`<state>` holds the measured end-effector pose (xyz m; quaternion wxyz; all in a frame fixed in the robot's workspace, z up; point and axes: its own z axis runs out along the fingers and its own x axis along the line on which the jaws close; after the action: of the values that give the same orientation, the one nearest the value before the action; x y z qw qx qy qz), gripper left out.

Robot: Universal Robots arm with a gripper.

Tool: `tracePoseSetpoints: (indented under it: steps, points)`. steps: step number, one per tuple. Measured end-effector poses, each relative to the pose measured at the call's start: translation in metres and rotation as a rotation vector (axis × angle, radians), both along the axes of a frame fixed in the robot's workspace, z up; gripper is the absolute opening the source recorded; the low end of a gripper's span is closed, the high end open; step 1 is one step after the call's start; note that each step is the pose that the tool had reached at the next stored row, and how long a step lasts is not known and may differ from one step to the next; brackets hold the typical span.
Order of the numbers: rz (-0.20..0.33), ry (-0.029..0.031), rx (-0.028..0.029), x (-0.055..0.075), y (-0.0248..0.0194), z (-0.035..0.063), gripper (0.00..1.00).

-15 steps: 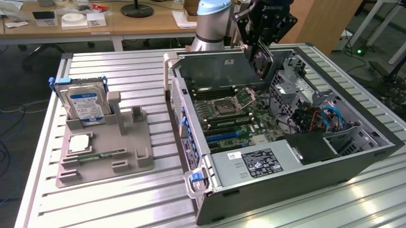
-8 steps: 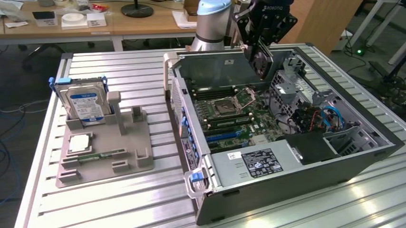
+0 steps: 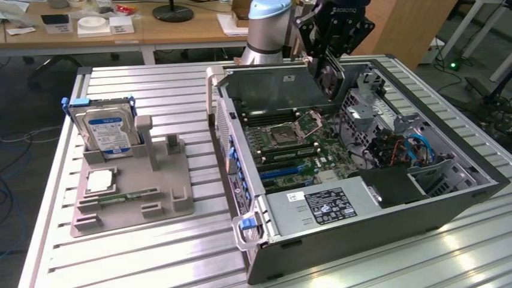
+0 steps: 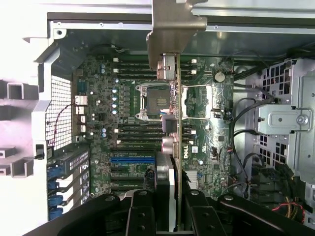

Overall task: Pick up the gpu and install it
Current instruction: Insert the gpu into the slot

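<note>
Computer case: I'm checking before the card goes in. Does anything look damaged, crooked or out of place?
Nothing stands out. The graphics card hangs straight in the end effector above the computer case, clear of the motherboard; no spilled parts show.

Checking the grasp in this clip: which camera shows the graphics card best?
The wrist view: the graphics card runs edge-on from the gripper to its metal bracket, above the motherboard. The exterior view shows it as a dark slab hanging under the gripper over the open computer case.
</note>
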<state>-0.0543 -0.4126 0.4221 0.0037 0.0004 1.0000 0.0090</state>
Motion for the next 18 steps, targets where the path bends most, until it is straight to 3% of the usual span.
tracePoseSetpoints:
  steps: [18]
  points:
    - [0.186,0.0001,-0.0001,0.0000,0.0000,0.0000,0.28]
